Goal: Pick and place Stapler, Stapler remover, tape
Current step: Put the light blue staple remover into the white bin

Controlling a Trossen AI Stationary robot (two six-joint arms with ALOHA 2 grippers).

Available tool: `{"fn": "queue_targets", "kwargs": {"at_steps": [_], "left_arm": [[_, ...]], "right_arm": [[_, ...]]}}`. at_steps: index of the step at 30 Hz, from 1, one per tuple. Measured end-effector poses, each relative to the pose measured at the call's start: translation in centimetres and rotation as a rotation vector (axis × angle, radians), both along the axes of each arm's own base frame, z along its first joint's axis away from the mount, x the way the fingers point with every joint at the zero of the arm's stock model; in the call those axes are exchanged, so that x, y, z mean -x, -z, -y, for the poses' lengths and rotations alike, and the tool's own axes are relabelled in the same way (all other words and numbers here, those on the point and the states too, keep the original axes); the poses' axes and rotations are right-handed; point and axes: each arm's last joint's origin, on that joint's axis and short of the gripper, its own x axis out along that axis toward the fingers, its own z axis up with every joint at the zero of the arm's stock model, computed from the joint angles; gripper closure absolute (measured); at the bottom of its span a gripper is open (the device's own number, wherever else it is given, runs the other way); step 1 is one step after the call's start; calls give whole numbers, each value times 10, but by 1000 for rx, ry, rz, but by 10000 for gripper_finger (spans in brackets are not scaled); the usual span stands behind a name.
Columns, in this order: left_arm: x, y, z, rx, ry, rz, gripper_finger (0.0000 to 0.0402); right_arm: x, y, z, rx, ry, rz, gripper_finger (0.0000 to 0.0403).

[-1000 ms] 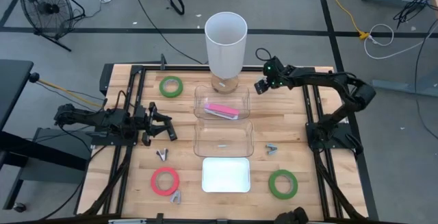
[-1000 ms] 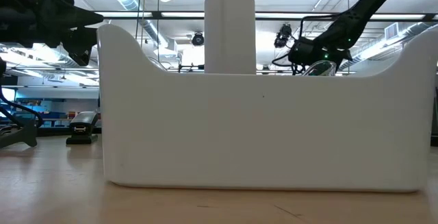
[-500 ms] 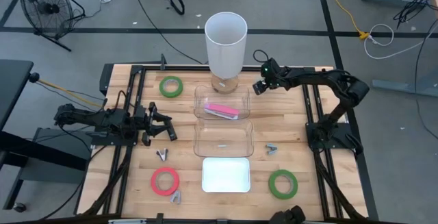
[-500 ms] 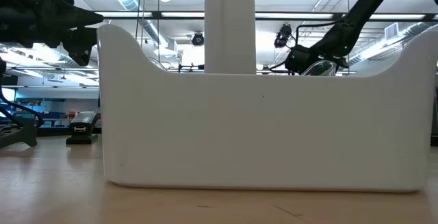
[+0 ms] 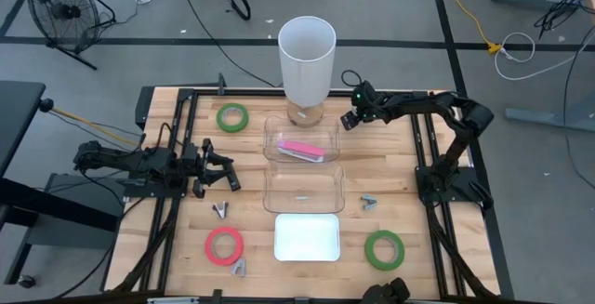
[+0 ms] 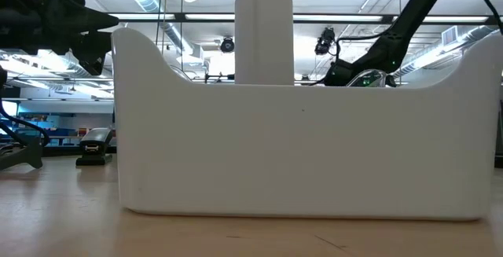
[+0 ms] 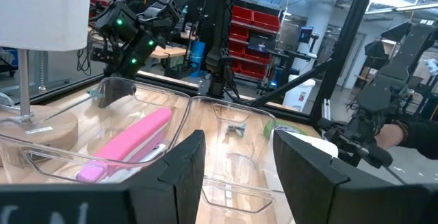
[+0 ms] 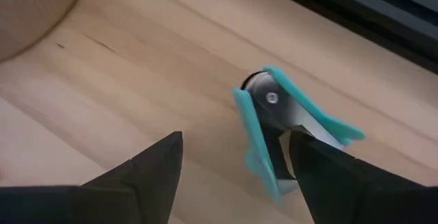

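Right claw (image 5: 350,120): low over the far edge of the table (image 5: 167,239), just beside the wooden foot of the white lamp (image 5: 307,48), fingers (image 8: 140,176) apart, clamped on nothing. Points down at a teal staple remover (image 8: 287,145) flat on the bare wood, not touching it. In the right wrist view, remover ahead of the fingertips and off centre, nearer one finger than the other, long axis slanted across the gap rather than square to it. Probably calls for a small sideways shift and a turn of the wrist before closing.

Left claw (image 5: 223,176): waiting near the left edge, fingers spread, well apart from this remover; right arm clearly the nearer.

Pink stapler (image 5: 303,151): already inside the far clear bin (image 5: 271,129), lying slantwise. Near clear bin (image 5: 275,197) just behind the white tray (image 5: 307,237).

Open wood around the remover on the lamp side; black frame rail close beyond it along the far edge, so little room that way.

Still on the table: green tape (image 5: 232,116) at the far left, red tape (image 5: 224,244) at the near left, second green tape (image 5: 384,248) at the near right.
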Motion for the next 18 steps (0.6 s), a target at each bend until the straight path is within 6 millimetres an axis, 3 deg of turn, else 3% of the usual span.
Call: {"fn": "queue_targets", "kwargs": {"at_steps": [5, 12, 18], "left_arm": [[0, 0, 0, -8, 0, -1, 225], [0, 0, 0, -8, 0, -1, 225], [0, 0, 0, -8, 0, -1, 225]], "right_arm": [[0, 1, -1, -11, 3, 2, 178], [3, 1, -1, -21, 38, -21, 375], [2, -1, 0, -65, 41, 16, 378]]}}
